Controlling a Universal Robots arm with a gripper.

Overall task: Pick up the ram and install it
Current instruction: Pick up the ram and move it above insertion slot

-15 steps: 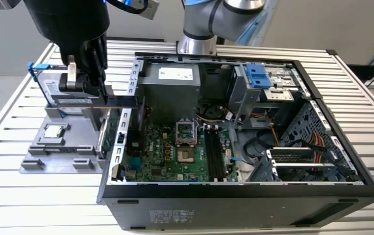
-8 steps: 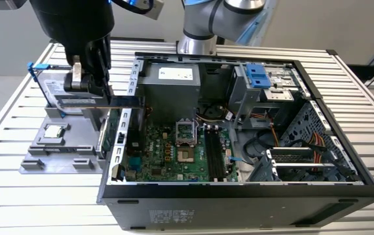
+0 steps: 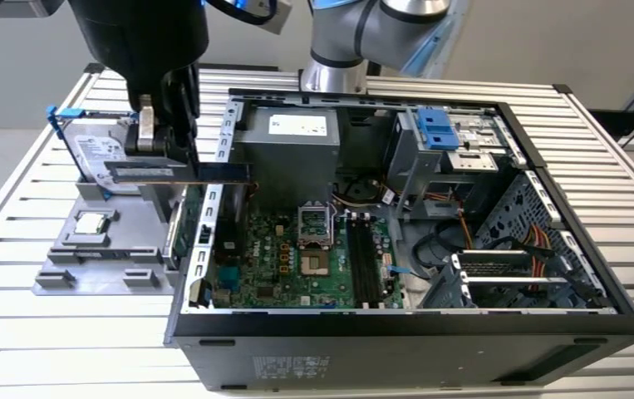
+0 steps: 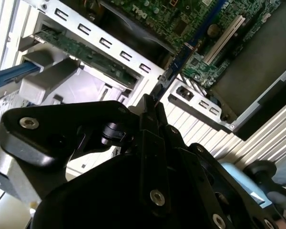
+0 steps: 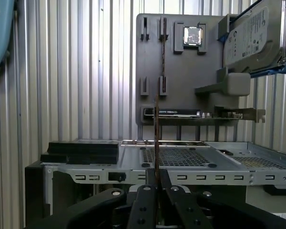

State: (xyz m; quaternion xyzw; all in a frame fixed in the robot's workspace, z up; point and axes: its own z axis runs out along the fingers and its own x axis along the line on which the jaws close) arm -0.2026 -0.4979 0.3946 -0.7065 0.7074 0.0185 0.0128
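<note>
My gripper (image 3: 164, 158) is shut on the ram (image 3: 203, 172), a long dark stick with a gold-tan edge. I hold it level in the air over the left wall of the open computer case (image 3: 200, 249), between the grey holder tray (image 3: 84, 262) and the motherboard (image 3: 294, 258). Both wrist views show the ram edge-on between my fingers: in the first wrist view the ram (image 5: 156, 133) rises from the gripper (image 5: 156, 185), and in the second wrist view the ram (image 4: 183, 55) reaches from the gripper (image 4: 151, 109) towards the motherboard (image 4: 200, 19). The dark memory slots (image 3: 366, 264) lie on the board's right side.
On the grey holder tray stand a silver hard drive (image 3: 100, 158) with blue trim and a processor chip (image 3: 93, 223). A green expansion card (image 5: 200, 113) rests along the tray's edge nearest the case. Inside the case are a power supply (image 3: 289, 137), drive cages (image 3: 449, 141) and cables (image 3: 494, 241).
</note>
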